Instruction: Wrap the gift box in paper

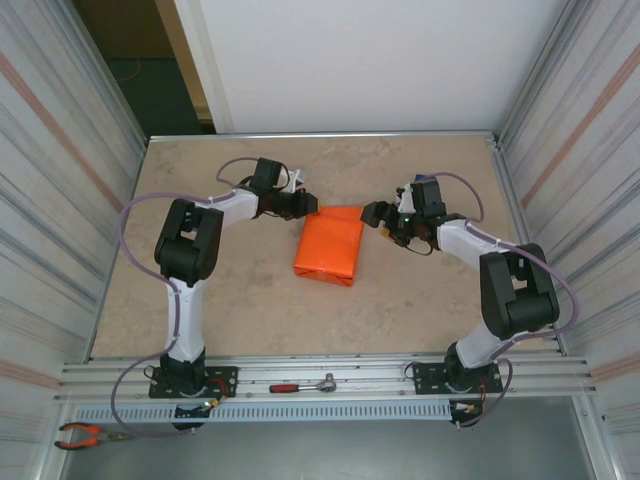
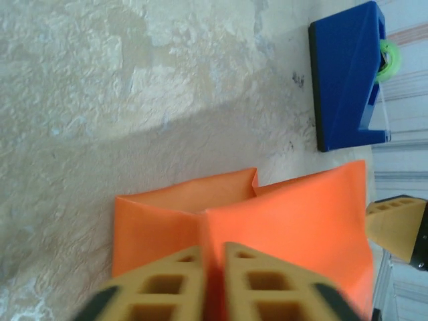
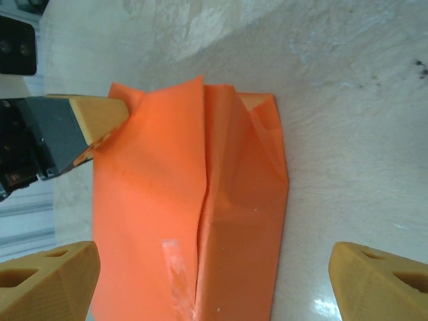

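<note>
The orange paper [image 1: 330, 258] lies folded around the gift box in the middle of the table; the box itself is hidden under it. My left gripper [image 1: 308, 205] is at the parcel's far left end. In the left wrist view it [image 2: 212, 257] is shut on an upright fold of the paper [image 2: 301, 214]. My right gripper [image 1: 375, 215] stands open at the far right corner. In the right wrist view its fingers [image 3: 212, 257] straddle the paper [image 3: 160, 200], which shows a centre seam and a clear tape strip [image 3: 175, 267].
A blue tape dispenser [image 2: 348, 73] stands on the table beyond the parcel's end. A red-handled ratchet [image 1: 303, 385] lies on the front rail, with pliers [image 1: 85, 435] at the near left. Corrugated walls close in on both sides.
</note>
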Controlling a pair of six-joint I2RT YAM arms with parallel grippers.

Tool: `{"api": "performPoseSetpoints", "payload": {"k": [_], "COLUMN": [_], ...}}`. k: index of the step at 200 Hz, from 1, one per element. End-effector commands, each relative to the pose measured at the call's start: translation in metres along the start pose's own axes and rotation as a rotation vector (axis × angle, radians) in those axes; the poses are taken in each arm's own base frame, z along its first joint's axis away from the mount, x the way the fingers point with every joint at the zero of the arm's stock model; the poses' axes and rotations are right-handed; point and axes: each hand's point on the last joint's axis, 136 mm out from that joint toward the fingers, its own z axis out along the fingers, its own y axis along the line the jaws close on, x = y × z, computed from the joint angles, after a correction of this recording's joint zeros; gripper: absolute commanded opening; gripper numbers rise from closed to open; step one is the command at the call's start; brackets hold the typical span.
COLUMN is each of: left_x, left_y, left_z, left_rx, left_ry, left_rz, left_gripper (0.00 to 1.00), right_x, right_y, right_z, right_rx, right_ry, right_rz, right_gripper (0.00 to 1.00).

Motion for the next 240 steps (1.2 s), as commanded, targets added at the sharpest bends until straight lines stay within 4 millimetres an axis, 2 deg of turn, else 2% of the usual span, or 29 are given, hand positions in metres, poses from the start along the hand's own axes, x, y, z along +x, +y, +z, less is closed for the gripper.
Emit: {"api": "performPoseSetpoints", "payload": {"k": [1,26,29,52,71,99,125,148,168,216,240], "left_x": [-0.001,-0.015,-0.022,-0.04,-0.045,-0.038,-0.029,-0.021,-0.015,0.001,0.009], "left_y": [-0.006,-0.019,-0.028,-0.058,-0.081,-0.111,-0.128,-0.129,-0.129,-0.129,-0.13], "left_z": [0.006,-0.007,-0.015,-0.046,-0.069,-0.097,-0.111,-0.117,-0.121,-0.119,-0.114], "left_rx": [0.013,0.004,0.009,0.025,0.047,0.057,0.072,0.079,0.098,0.122,0.137], "left_ry": [0.004,-0.074,-0.105,-0.263,-0.388,-0.558,-0.636,-0.678,-0.712,-0.697,-0.671], "left_rz": [0.01,0.038,0.055,0.115,0.165,0.269,0.341,0.374,0.405,0.483,0.501], "left_gripper": [0.0,0.0,0.0,0.0,0.0,0.0,0.0,0.0,0.0,0.0,0.0], "right_x": [0.002,0.0,0.0,-0.006,-0.011,-0.018,-0.021,-0.02,-0.017,-0.014,-0.019], "right_y": [0.003,0.006,0.007,0.015,0.027,0.048,0.066,0.083,0.093,0.093,0.09], "right_z": [-0.013,-0.021,-0.022,-0.029,-0.034,-0.045,-0.062,-0.076,-0.079,-0.049,-0.036], "right_rx": [-0.02,-0.036,-0.038,-0.063,-0.097,-0.156,-0.208,-0.258,-0.267,-0.163,-0.119], "right_ry": [-0.012,-0.026,-0.028,-0.049,-0.064,-0.096,-0.145,-0.192,-0.205,-0.193,-0.209], "right_rz": [-0.002,-0.003,-0.004,-0.016,-0.033,-0.073,-0.142,-0.218,-0.274,-0.328,-0.328], "right_gripper": [0.87,0.87,0.87,0.88,0.88,0.89,0.9,0.92,0.93,0.93,0.93]}}
